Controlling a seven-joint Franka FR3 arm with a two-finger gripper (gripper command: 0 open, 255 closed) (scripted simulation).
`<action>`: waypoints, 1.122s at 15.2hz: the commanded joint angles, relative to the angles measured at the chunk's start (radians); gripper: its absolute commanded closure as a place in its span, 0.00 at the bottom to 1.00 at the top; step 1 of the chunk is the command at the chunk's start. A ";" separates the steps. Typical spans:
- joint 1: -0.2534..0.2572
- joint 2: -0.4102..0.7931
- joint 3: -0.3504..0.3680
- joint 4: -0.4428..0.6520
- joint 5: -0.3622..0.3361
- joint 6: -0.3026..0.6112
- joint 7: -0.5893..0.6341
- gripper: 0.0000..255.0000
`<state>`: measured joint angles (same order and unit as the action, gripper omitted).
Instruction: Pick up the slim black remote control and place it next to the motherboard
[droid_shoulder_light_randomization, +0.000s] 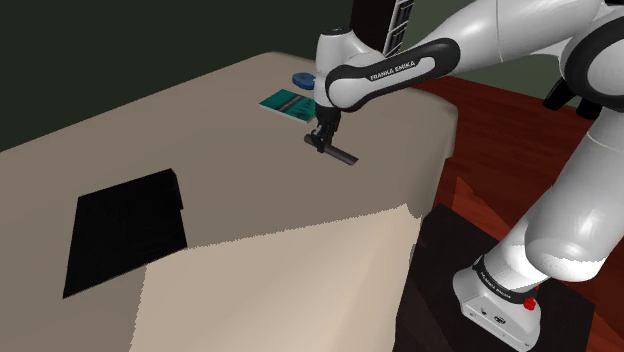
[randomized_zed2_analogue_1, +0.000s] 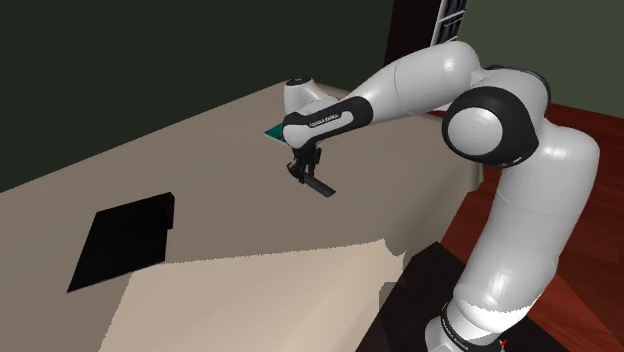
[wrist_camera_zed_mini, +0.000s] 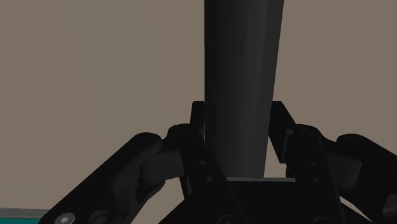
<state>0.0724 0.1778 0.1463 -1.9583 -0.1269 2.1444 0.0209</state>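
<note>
**Remote pinched in the gripper, near the motherboard**

Read from the shoulder view's left. A flat black slab (droid_shoulder_light_randomization: 125, 235) lies on the beige table (droid_shoulder_light_randomization: 230, 150), well apart from everything else. The ground around it is bare, and a paler band of tabletop runs along the near side. Further right, near the table's far edge, I see the teal motherboard (droid_shoulder_light_randomization: 287, 102) lying flat, with a small blue disc (droid_shoulder_light_randomization: 300, 79) just behind it.

Next comes the gripper (droid_shoulder_light_randomization: 322, 145), hanging from the white arm (droid_shoulder_light_randomization: 400, 70) close to the motherboard's right side. Its black fingers (wrist_camera_zed_mini: 191, 159) pinch one end of the slim black remote (droid_shoulder_light_randomization: 342, 155). The free end juts toward the table's right edge. I cannot tell whether the remote clears the surface.

In the wrist view the remote (wrist_camera_zed_mini: 242, 63) runs straight out between the fingers over plain tabletop, with a sliver of teal at the corner. Open tabletop lies on every side of the gripper but the motherboard's.

Beyond the table's right edge are red-brown floor (droid_shoulder_light_randomization: 480, 110) and the stand (droid_shoulder_light_randomization: 500, 300). Behind is a dark green wall (droid_shoulder_light_randomization: 150, 40).
</note>
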 joint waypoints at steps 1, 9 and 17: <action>-0.001 -0.012 0.000 0.013 0.004 -0.025 -0.006 1.00; 0.048 -0.056 0.040 0.009 0.008 -0.073 0.078 1.00; 0.151 -0.064 0.121 0.000 0.001 -0.088 0.264 1.00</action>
<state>0.2095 0.1160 0.2564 -1.9613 -0.1256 2.0632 0.2589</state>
